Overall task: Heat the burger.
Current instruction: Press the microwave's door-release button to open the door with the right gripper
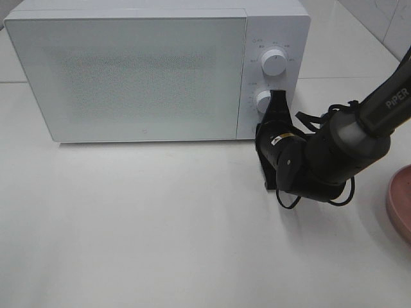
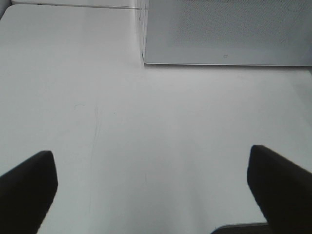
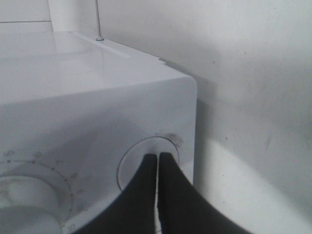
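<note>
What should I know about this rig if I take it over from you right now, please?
The left gripper is open and empty over the table.
The right gripper is shut, tips on the lower knob of the microwave.
The burger is not in view. The door is closed, and the visible edge of the plate is bare.
Left: probably turn the knob to start heating.

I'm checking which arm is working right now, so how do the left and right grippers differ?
The left gripper is open, while the right gripper is shut. The left gripper hangs over the table, touching nothing; the right gripper's tips are against the microwave's control panel by the lower knob. Both have black fingers and hold nothing.
</note>
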Robot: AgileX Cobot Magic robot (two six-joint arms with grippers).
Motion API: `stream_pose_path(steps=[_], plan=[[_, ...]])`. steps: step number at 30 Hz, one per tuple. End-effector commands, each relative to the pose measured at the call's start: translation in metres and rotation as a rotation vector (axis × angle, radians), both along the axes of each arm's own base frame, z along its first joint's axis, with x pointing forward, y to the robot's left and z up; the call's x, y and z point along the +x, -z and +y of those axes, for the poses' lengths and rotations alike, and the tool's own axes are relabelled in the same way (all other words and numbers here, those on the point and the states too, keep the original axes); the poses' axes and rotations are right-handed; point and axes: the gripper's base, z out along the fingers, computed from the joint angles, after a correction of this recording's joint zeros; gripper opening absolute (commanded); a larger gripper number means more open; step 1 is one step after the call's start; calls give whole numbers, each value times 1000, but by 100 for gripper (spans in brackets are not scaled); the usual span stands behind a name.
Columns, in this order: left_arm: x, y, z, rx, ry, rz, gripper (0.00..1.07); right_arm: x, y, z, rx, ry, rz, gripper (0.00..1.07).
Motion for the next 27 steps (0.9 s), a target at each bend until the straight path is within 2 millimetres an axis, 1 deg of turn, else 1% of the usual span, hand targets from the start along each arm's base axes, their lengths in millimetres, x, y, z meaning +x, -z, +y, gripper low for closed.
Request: stream_pose_path(steps=[1,7,14,15,19,21,27], plan=[[0,0,-1,-10,2,-9,98,4,-1,0,0,6,-19,0],[0,0,-1,-10,2,-9,98,12,-4,4,4,7,-55,0],[0,0,-1,-10,2,-9,98,13,-7,4,-4,15,-90,0],[0,0,-1,-10,2,-9,98,16,-8,0,-5,24,-94,0],[0,0,-1,-10,2,-9,98,19,-10,-2,-2,35,-107,0],[0,0,-1,-10,2,-9,98,25,-14,-5,-17,35,-135,0],[0,0,-1,-10,2,-9,98,34,-20,-11,-25,54,-165,0]])
